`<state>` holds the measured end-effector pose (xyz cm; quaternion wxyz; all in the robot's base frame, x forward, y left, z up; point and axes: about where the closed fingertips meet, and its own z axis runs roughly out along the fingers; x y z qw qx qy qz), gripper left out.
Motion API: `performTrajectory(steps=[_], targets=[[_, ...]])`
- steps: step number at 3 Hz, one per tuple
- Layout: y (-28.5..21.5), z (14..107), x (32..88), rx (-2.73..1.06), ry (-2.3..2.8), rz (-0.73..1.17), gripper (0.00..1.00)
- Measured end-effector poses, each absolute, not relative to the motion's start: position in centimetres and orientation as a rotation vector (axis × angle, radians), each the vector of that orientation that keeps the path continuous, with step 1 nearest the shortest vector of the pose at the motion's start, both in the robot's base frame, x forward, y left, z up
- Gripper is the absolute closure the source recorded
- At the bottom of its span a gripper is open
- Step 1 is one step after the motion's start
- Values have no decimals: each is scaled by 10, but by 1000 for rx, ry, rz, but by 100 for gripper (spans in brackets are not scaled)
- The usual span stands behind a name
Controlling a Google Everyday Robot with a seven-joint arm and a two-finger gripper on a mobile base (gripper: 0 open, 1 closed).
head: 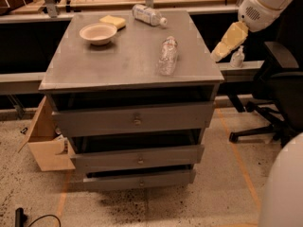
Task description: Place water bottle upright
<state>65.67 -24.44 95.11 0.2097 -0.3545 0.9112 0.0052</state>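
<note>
The water bottle [168, 56] is slim, clear and crinkly. It lies on its side on the right half of the grey cabinet top [118, 65], cap pointing to the back. My gripper [218, 52] has pale yellow fingers and hangs from the white arm at the upper right. It is off the cabinet's right edge, about level with the bottle and well apart from it. It holds nothing.
A stouter bottle [148, 14] lies at the back edge. A beige bowl [98, 33] and a yellow sponge [112, 21] sit at the back left. A small pump bottle [237, 56] stands on the ledge right of the cabinet. A black office chair [279, 93] is at the right and a cardboard box [45, 143] at the lower left.
</note>
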Motion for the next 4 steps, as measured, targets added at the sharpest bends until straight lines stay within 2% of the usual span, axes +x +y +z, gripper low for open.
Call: performTrajectory(steps=[1, 3, 4], targets=[[-213, 935, 701, -856, 2614, -38, 0], [-213, 933, 700, -862, 2611, -33, 0], [-204, 935, 708, -751, 2647, 10, 0]])
